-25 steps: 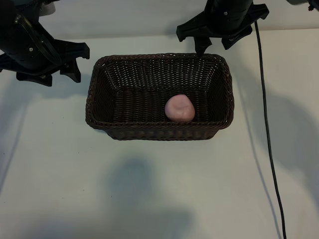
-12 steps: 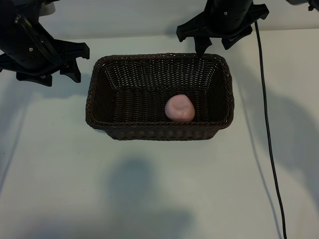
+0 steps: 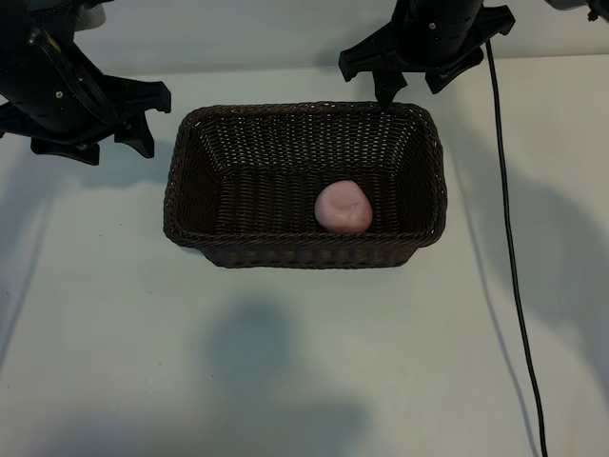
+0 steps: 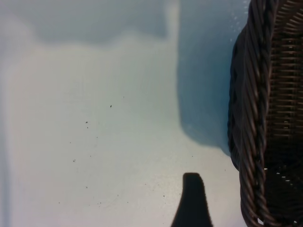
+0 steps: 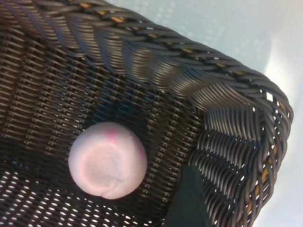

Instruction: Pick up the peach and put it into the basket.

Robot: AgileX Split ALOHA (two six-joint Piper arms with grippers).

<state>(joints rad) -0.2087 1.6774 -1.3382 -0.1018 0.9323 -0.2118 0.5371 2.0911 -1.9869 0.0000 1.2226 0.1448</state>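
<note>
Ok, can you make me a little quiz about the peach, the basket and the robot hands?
1. True or false: the peach lies inside the basket.
2. Which gripper is above the basket's far rim?
A. the left gripper
B. the right gripper
3. Fill in: in the exterior view, the peach sits toward the basket's ____ side.

Key
1. True. It rests on the woven floor, and nothing holds it.
2. B. The right gripper hangs open over the far rim; the left gripper is open too, out beside the basket's left end over the table.
3. Right.
</note>
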